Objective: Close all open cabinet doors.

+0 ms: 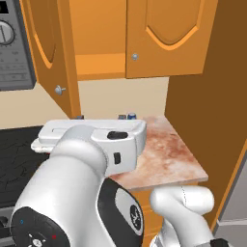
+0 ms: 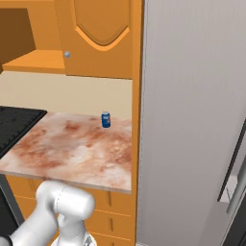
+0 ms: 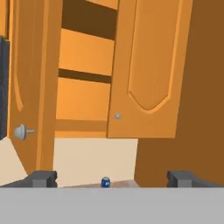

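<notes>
Microwave (image 1: 12, 46): far left, beside the open door.
Left cabinet door (image 3: 26, 87): swung open, edge-on toward the camera, round knob (image 3: 19, 131) low on it.
Cabinet interior (image 3: 85, 78): shelves exposed between the doors.
Right cabinet door (image 3: 148, 70): closed, flush.
Gripper (image 3: 111, 178): jaws spread wide, nothing held, facing the cabinet.
Blue can (image 2: 105, 119): upright at the counter's (image 2: 67, 149) back.

Left cabinet door (image 1: 50, 46) swung open, silver-knobbed; right cabinet door (image 1: 169, 36) shut.
</notes>
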Robot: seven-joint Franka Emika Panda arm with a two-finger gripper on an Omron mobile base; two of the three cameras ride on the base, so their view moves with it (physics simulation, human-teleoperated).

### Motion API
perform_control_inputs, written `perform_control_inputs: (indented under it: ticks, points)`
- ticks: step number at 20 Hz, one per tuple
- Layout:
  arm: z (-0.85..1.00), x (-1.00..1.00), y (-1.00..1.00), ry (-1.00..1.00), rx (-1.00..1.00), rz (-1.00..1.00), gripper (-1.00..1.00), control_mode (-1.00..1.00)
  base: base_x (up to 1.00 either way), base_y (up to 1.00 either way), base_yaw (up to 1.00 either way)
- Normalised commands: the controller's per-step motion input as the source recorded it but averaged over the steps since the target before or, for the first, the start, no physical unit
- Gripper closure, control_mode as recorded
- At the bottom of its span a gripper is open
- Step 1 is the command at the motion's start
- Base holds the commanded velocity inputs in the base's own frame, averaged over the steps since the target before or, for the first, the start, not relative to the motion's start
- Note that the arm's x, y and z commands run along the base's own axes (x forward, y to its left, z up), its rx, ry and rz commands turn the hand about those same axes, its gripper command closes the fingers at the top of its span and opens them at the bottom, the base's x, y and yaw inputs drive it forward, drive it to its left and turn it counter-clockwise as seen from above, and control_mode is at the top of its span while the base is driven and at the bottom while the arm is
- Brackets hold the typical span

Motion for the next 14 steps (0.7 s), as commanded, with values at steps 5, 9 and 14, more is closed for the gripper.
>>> perform_control_inputs:
  ticks: [5, 9, 14]
  points:
    - [0.00, 0.62, 0.52, -0.04, 0.00, -0.16, -1.00, -1.00, 0.00, 0.00, 0.00]
    - [0.00, 0.61, 0.36, 0.00, 0.00, -0.06, -1.00, -1.00, 0.00, 0.00, 0.00]
    - [0.00, 0.56, 0.30, 0.00, 0.00, -0.02, -1.00, -1.00, 0.00, 0.00, 0.00]
